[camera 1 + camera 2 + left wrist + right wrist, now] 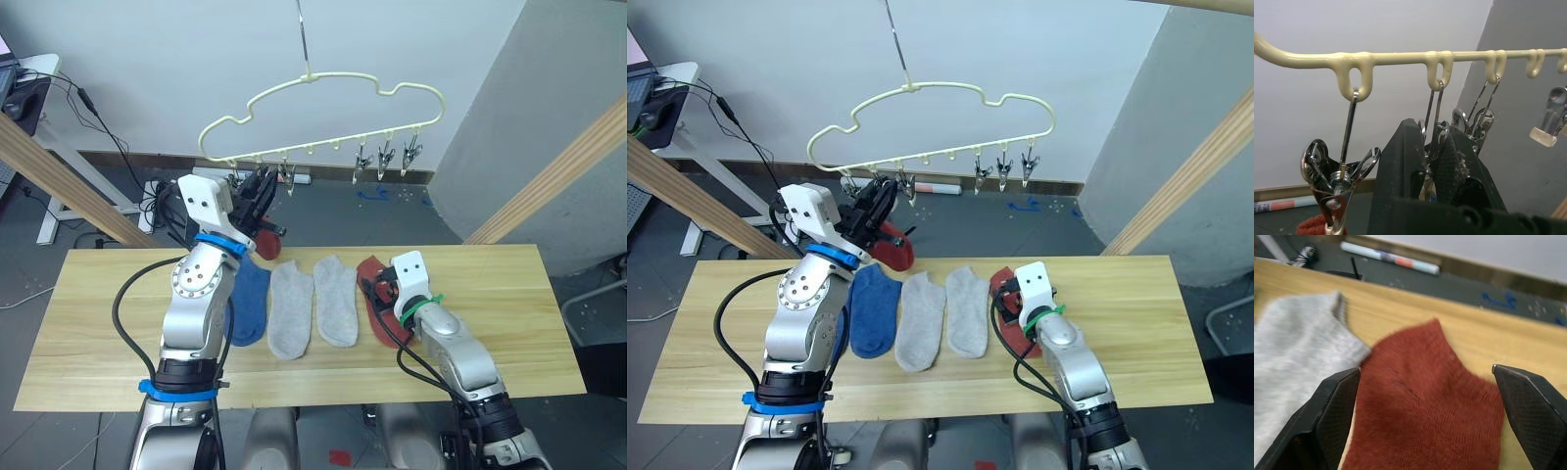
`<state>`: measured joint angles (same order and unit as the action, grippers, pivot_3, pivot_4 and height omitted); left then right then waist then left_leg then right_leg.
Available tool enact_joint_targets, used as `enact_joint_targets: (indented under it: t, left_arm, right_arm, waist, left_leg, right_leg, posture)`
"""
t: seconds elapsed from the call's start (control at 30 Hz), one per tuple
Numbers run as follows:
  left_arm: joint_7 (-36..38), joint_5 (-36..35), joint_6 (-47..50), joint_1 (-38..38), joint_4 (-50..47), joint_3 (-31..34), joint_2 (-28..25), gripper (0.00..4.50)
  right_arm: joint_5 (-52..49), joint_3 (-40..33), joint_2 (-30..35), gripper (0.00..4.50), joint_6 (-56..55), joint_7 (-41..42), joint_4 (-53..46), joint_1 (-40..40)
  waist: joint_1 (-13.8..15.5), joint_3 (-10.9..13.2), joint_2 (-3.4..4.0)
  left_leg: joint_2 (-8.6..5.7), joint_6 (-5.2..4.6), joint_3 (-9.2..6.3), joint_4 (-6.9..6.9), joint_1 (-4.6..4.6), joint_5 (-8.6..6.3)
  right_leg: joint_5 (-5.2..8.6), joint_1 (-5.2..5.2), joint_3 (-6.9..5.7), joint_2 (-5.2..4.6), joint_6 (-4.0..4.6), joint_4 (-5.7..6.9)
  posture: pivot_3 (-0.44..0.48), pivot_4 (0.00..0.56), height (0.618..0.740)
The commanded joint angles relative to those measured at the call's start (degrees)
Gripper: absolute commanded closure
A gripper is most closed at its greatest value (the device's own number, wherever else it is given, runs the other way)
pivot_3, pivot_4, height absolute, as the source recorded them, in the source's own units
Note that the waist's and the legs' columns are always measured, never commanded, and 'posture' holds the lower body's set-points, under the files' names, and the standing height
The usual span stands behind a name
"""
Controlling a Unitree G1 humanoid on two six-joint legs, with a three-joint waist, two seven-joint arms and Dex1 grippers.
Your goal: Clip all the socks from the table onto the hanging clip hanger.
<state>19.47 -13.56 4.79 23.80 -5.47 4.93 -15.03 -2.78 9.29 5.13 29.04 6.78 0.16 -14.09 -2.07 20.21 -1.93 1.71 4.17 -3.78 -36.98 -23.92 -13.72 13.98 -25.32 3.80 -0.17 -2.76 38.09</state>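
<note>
The table [509,323] is light wood planks over a dark grey floor, with a white wall behind and slanted wooden poles [69,181] at both sides. Its right and left ends lie bare. A blue sock [872,308], two grey socks [921,318] and a red sock [1425,411] lie side by side mid-table. My right gripper [1425,416] hovers over that red sock, fingers wide apart, empty. My left gripper [1432,166] is raised at the hanger [323,113], fingers pinched on a clip [1436,127], another red sock [892,245] dangling just below.
</note>
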Motion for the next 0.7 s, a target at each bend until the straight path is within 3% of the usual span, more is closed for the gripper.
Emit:
enact_joint_targets:
  t: [0.03, 0.07, 0.13, 0.5, 0.7]
  left_arm:
    - [0.27, -0.25, -0.30, 0.32, -2.13, 0.59, -0.52, 4.23]
    - [0.30, -0.25, -0.31, 0.31, -2.08, 0.64, -0.59, 4.23]
    - [0.34, -0.25, -0.24, 0.21, -2.16, 0.68, -0.75, 4.23]
    - [1.28, -1.86, 2.68, -0.97, -4.50, 0.95, -2.04, 4.23]
    - [6.62, -8.28, 9.33, -1.11, -7.52, 1.70, -5.14, 4.23]
  right_arm:
    - [1.02, -1.30, -1.76, 0.00, -1.51, -2.47, 2.33, -0.70]
    - [1.20, -1.20, -2.13, 0.00, -1.53, -2.68, 3.24, -0.80]
    - [1.96, -0.94, -2.56, 0.61, -1.56, -3.20, 4.86, -0.75]
    - [5.35, 1.35, 1.30, 4.49, -6.04, 0.51, 3.31, 1.57]
    - [2.51, 6.65, 8.09, 4.50, -7.44, 15.11, -8.84, -2.50]
  waist:
    - [0.02, 0.00, 0.00]
    - [0.03, 0.00, 0.00]
    - [0.04, 0.00, 0.00]
    - [0.10, -0.01, 0.00]
    - [-0.27, 0.00, 0.00]
  left_leg:
    - [0.01, 0.00, -0.01, 0.01, 0.00, 0.00]
    - [0.01, 0.00, 0.00, 0.02, 0.00, 0.00]
    - [0.01, 0.00, 0.00, 0.02, 0.00, 0.00]
    - [0.00, 0.00, 0.00, 0.00, 0.03, 0.00]
    - [0.00, 0.00, 0.01, 0.01, 0.01, 0.00]
  right_leg:
    - [0.00, 0.00, -0.01, 0.00, 0.00, 0.00]
    - [0.00, 0.00, -0.01, 0.00, 0.00, 0.00]
    - [0.00, 0.00, 0.00, 0.00, 0.00, -0.01]
    - [0.01, 0.03, 0.01, 0.00, -0.01, -0.01]
    - [0.01, 0.01, 0.01, 0.01, -0.03, -0.01]
  posture:
    - [-0.034, 0.375, 0.735]
    - [-0.034, 0.375, 0.735]
    - [-0.025, 0.372, 0.735]
    - [-0.022, 0.365, 0.735]
    - [-0.025, 0.352, 0.735]
